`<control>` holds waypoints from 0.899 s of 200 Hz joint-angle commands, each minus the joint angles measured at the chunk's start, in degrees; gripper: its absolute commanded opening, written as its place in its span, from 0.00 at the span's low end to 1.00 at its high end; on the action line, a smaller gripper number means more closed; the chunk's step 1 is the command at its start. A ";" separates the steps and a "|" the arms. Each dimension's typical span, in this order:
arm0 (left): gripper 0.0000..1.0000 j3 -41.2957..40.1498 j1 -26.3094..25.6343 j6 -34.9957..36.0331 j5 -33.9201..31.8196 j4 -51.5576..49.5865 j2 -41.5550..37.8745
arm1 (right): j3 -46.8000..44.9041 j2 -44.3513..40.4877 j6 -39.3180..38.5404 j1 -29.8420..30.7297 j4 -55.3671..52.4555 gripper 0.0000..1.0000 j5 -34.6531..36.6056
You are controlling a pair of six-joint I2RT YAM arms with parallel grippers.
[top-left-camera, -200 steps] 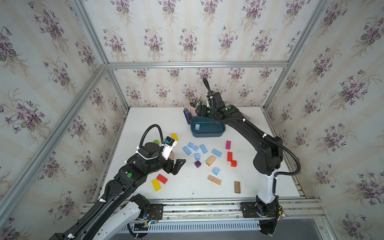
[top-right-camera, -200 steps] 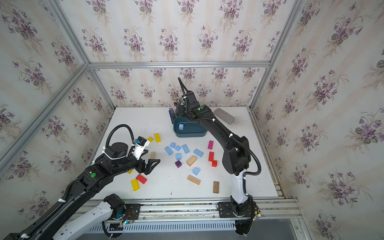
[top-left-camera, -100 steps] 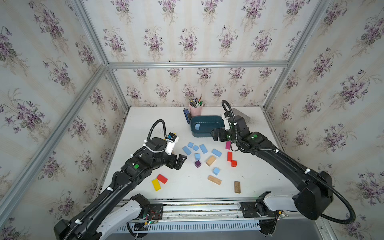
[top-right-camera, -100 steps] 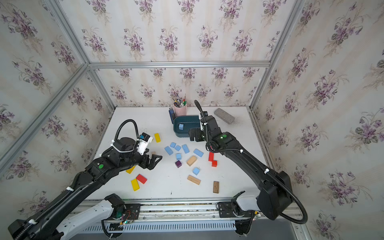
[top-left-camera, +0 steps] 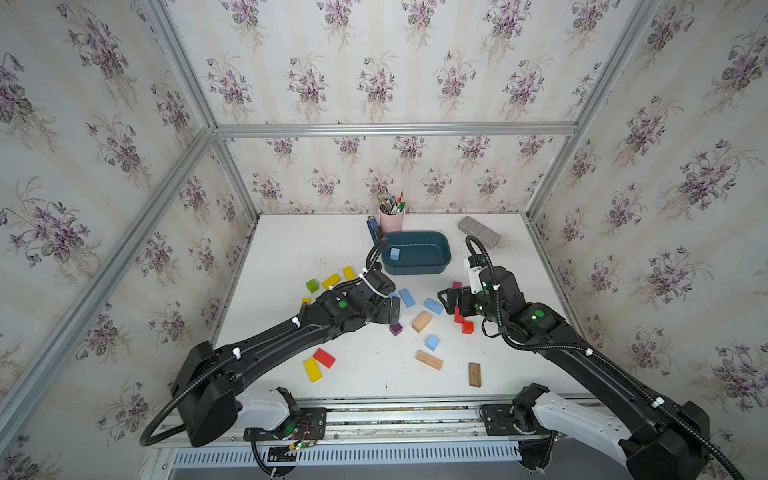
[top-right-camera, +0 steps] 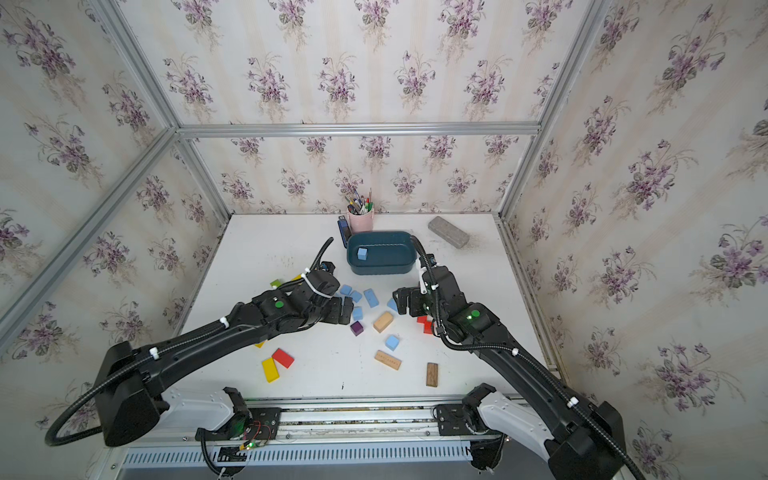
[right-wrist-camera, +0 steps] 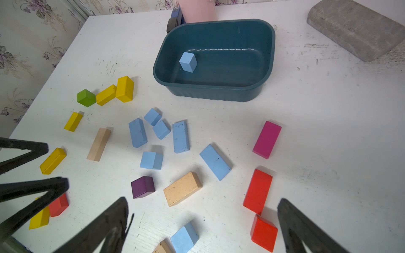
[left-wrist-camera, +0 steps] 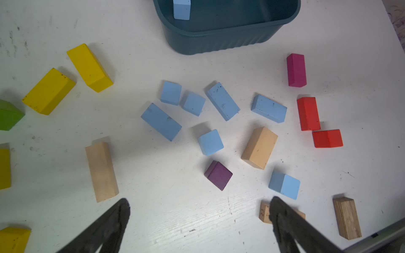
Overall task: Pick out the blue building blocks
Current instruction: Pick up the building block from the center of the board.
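Both claws gape empty: the left claw [left-wrist-camera: 199, 202] and right claw [right-wrist-camera: 202, 202] hover over the blue blocks [left-wrist-camera: 222, 101] scattered mid-table. One blue cube [right-wrist-camera: 188, 62] sits in the tub [right-wrist-camera: 219, 92] farther back. Crowding one cluster, the arms might collide or knock the purple cube [left-wrist-camera: 218, 175].

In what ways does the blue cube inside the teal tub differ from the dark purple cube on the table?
Colour: the blue cube is light sky blue, while the purple cube is dark purple.
Place: the blue cube lies inside the teal tub, while the purple cube lies on the white table, near a tan block.
Shared: both are small cubes of similar size, and both rest free.
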 commanded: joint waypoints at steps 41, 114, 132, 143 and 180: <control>0.95 4.02 -1.56 -11.77 -4.41 3.24 12.00 | -0.82 -4.75 1.05 0.05 -1.33 1.00 0.18; 0.78 6.19 -2.83 -16.69 -7.07 4.87 22.15 | -3.28 -5.29 0.79 0.04 -0.13 1.00 -0.30; 0.73 6.64 -2.87 -17.32 -7.38 5.51 23.90 | -4.02 -5.22 0.61 0.03 -0.08 1.00 -0.17; 0.70 6.78 -2.90 -17.72 -7.76 5.95 24.69 | -4.40 -5.29 0.61 0.07 0.11 1.00 -0.04; 0.60 7.64 -2.84 -18.15 -8.22 7.10 27.37 | -4.79 -5.51 0.62 0.07 0.52 1.00 -0.30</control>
